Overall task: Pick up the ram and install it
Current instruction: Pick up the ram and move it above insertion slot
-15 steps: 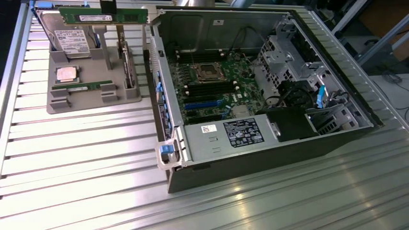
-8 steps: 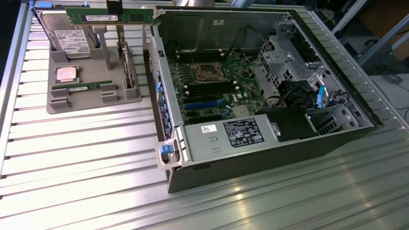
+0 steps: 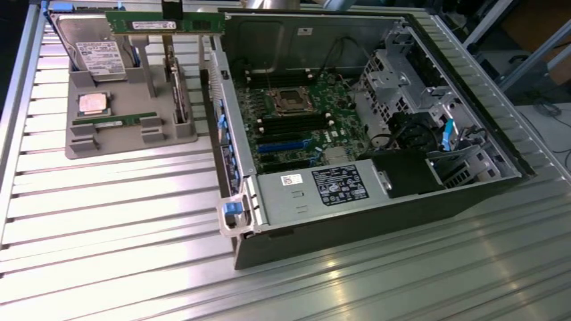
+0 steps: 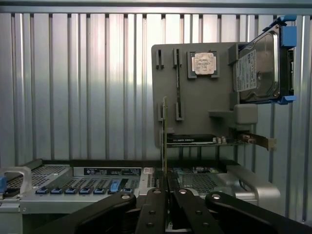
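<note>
Noted beneath black pincer [image 3: 172,13]: grey plastic parts tray w/ slots [image 3: 134,139], set on ribbed aluminium tabletop [image 3: 107,214]. Counted in tray: silver hard drive w/ white label and blue rails [image 3: 92,50], square silver processor chip [image 3: 92,103], second green memory stick standing on edge in its slot [image 3: 116,122], and larger green expansion card w/ metal bracket [image 3: 181,87] set on edge almost straight below pincer.

Found open black-and-grey computer case [image 3: 375,224] beside pincer, toward exterior view's right. Saw green motherboard [image 3: 332,117] exposed inside, w/ empty processor socket [image 3: 292,100], black memory slots [image 3: 299,125] and grey power supply box [image 3: 295,200] further off. Marked case's near side wall [image 3: 223,100] as standing between pincer and motherboard.

Was closed nearly all the way, clamped on long, narrow, thin green ram stick [image 3: 165,22]. Gripped it at mid-length by upper long edge, between two black fingers [image 4: 153,209]. Kept stick level, hung directly under fingertips, raised above tray and apart from tray's contents.
</note>
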Controlling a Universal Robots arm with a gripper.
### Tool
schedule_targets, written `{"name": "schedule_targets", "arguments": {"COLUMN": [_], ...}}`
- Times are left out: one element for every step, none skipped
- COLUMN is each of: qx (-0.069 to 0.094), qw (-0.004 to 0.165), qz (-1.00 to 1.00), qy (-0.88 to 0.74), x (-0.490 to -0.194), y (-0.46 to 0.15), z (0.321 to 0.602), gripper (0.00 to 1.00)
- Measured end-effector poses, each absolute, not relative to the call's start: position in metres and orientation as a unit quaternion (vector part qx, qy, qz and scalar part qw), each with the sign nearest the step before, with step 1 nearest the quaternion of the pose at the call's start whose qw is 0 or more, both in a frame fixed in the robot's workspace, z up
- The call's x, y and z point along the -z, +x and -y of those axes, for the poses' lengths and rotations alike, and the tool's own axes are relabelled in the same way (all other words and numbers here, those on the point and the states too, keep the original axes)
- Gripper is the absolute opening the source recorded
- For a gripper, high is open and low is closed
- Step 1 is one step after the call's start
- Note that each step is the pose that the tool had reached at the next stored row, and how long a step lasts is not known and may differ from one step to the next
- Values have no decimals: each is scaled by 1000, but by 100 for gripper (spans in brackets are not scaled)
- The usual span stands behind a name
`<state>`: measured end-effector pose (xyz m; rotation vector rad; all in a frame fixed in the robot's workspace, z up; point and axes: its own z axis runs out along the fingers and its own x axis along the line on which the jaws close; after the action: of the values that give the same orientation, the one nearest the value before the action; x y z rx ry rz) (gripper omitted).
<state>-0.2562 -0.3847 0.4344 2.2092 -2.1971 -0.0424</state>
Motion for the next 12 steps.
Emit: {"name": "schedule_targets", "arguments": {"qx": [14, 14, 14, 14, 14, 14, 14, 14, 14, 14, 14, 14], "qw": [13, 13, 13, 13, 13, 13, 13, 13, 13, 13, 13, 13], "qz": [705, 705, 705, 705, 705, 705, 705, 705, 705, 705, 705, 705], "qy": [709, 709, 709, 709, 709, 709, 709, 709, 709, 709, 709, 709], "x": [-434, -434, -434, -434, -434, -434, -434, -434, -434, -434, -434, -434], "y": [-255, -254, -252, -252, -250, -248, -246, -245, -244, -242, -241, -240], "z": [385, 385, 385, 385, 385, 385, 385, 385, 385, 385, 385, 385], "gripper": [12, 12, 12, 12, 12, 12, 12, 12, 12, 12, 12, 12]}}
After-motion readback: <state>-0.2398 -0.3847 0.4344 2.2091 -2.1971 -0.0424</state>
